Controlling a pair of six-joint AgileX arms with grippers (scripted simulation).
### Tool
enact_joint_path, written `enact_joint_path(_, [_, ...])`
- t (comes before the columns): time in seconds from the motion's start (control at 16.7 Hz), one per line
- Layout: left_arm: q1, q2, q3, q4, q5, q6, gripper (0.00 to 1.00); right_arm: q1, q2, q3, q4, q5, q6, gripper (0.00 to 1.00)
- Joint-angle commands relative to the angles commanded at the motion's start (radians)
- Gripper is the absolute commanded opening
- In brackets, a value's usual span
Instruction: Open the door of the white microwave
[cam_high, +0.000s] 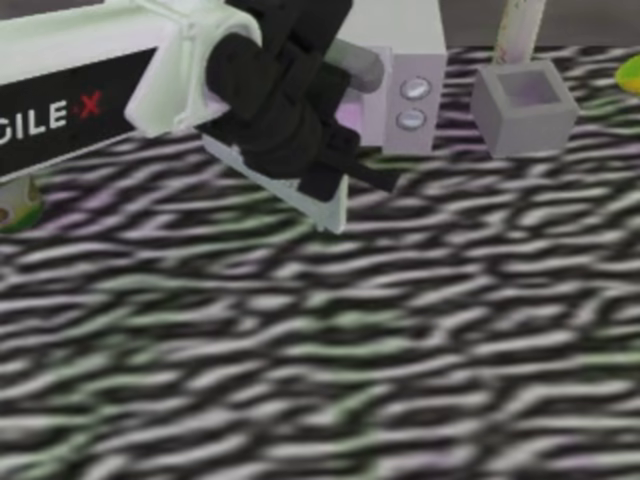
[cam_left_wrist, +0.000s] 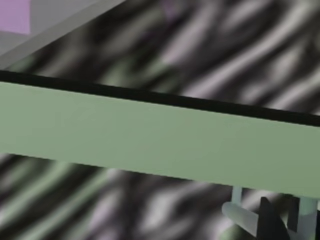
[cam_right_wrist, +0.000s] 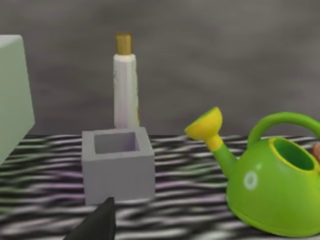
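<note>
We read one bit of writing only: white letters "GILE" and red "X" on black strip along our left arm (cam_high: 70, 110), top view. Start of word cut off by picture edge. No letters or numbers we can read on white microwave (cam_high: 405, 60), its knobs, grey cube (cam_high: 525, 105), bottle (cam_right_wrist: 125, 85) or green watering can (cam_right_wrist: 275, 185).

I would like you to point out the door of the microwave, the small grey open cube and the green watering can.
door (cam_high: 322, 208): top view, on its swung-out white edge, below the left arm.
small grey open cube (cam_right_wrist: 119, 172): right wrist view, on its front wall.
green watering can (cam_right_wrist: 272, 197): right wrist view, on its round body.
</note>
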Motion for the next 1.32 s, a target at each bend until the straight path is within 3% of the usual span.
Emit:
enact_joint_path(0.6, [0.0,0.0,0.0,0.0,0.0,0.0,0.0,0.0,0.0,0.0,0.0,0.0,0.0,1.0])
enact_joint_path(1.08, [0.036,-0.062,-0.073,0.017,0.068,0.115,0.0,0.0,0.0,0.0,0.0,0.0,0.0,1.0])
enact_joint_path(1.32, [0.04,-0.065,-0.082,0.016,0.073,0.125,0.0,0.0,0.0,0.0,0.0,0.0,0.0,1.0])
